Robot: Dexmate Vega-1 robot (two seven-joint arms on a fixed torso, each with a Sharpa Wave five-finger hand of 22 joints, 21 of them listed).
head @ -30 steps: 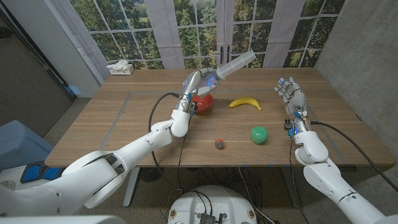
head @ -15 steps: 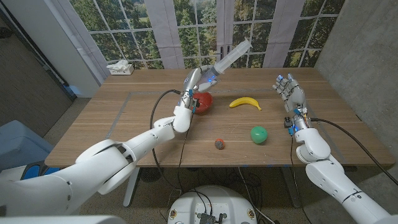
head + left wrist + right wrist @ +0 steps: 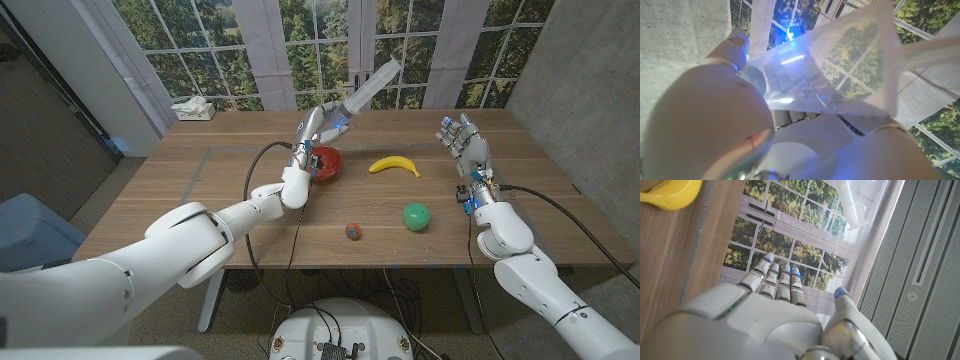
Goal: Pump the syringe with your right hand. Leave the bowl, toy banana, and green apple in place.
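So far the left hand [image 3: 316, 128] grips the clear plastic syringe [image 3: 368, 84] aloft above the red bowl [image 3: 325, 161], plunger end tilted toward the right hand [image 3: 462, 140], which hangs spread and empty, well apart. Pumping is not yet begun, I judge.

The left hand [image 3: 316, 127] now carries the syringe [image 3: 366, 88] higher and farther back over the table than a second ago, its free end tipped more steeply up toward the windows. The right hand [image 3: 463, 141] sits a little nearer the middle and farther back, fingers still spread and holding nothing.
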